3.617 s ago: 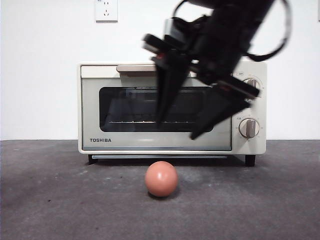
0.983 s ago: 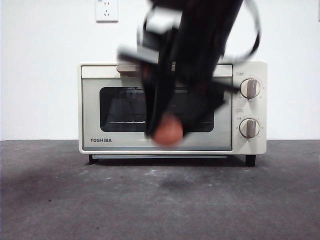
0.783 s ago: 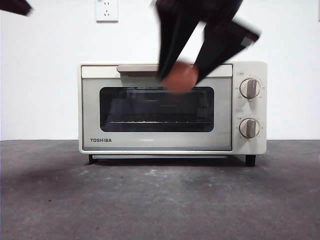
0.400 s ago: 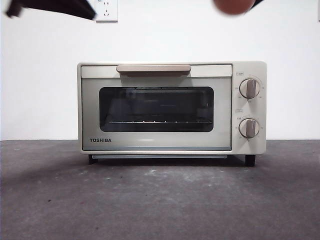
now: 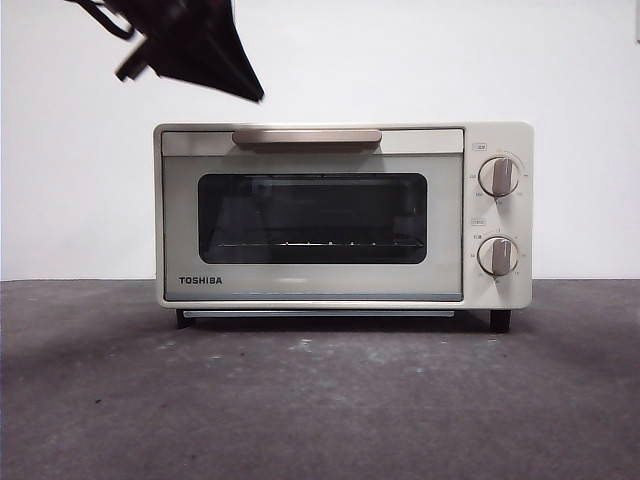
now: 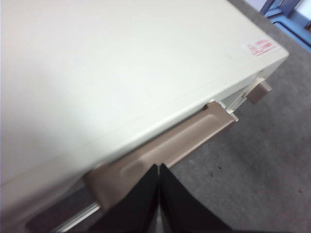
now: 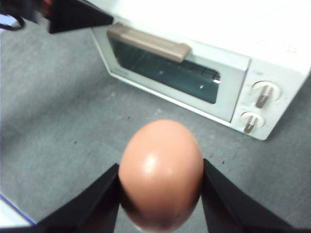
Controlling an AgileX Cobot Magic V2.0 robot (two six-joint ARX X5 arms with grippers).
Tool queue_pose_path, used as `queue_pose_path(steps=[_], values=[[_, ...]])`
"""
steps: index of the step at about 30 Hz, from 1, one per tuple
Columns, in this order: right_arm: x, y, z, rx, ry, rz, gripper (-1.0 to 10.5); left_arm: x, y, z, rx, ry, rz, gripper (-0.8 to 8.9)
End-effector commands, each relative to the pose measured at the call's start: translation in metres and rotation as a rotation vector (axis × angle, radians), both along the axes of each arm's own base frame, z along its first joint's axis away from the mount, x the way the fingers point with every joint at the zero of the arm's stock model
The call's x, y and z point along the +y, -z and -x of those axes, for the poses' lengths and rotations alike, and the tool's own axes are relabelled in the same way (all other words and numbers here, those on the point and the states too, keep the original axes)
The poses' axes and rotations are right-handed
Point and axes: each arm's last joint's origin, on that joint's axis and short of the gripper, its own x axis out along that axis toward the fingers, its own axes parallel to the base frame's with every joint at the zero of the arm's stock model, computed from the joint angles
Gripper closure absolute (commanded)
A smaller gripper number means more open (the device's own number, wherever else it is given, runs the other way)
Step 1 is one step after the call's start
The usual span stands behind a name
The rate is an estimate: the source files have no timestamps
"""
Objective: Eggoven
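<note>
The cream TOSHIBA oven (image 5: 310, 290) stands on the grey table with its door shut. Its tan handle (image 5: 307, 137) runs along the top of the door. The reddish-brown egg (image 7: 160, 172) is held between the jaws of my right gripper (image 7: 160, 167), high above the table in front of the oven (image 7: 228, 104). The egg and that gripper are out of the front view. My left gripper (image 5: 250, 93) hangs just above the oven's top left corner. In the left wrist view its jaws (image 6: 159, 167) are shut together over the handle (image 6: 170, 145).
Two grey knobs (image 5: 498, 176) (image 5: 497, 256) sit on the oven's right side. A white wall stands behind it. Bare grey table (image 5: 320, 400) lies in front. A white sheet with a blue edge (image 7: 9, 213) lies at the table's near side.
The right gripper lifted the egg off the table and up out of the front view. The left gripper came in from the upper left and lowered toward the oven's handle.
</note>
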Motion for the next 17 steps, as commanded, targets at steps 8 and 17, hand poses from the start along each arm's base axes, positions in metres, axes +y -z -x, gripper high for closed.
queue_pose_path(steps=[8, 17], values=[[-0.014, -0.012, 0.014, -0.061, -0.008, -0.062, 9.4, -0.021, 0.019, -0.020, -0.022, 0.002, -0.056, 8.08], [-0.017, -0.012, 0.017, -0.058, -0.008, -0.058, 9.4, -0.026, 0.024, -0.020, -0.015, 0.027, -0.079, 8.08]])
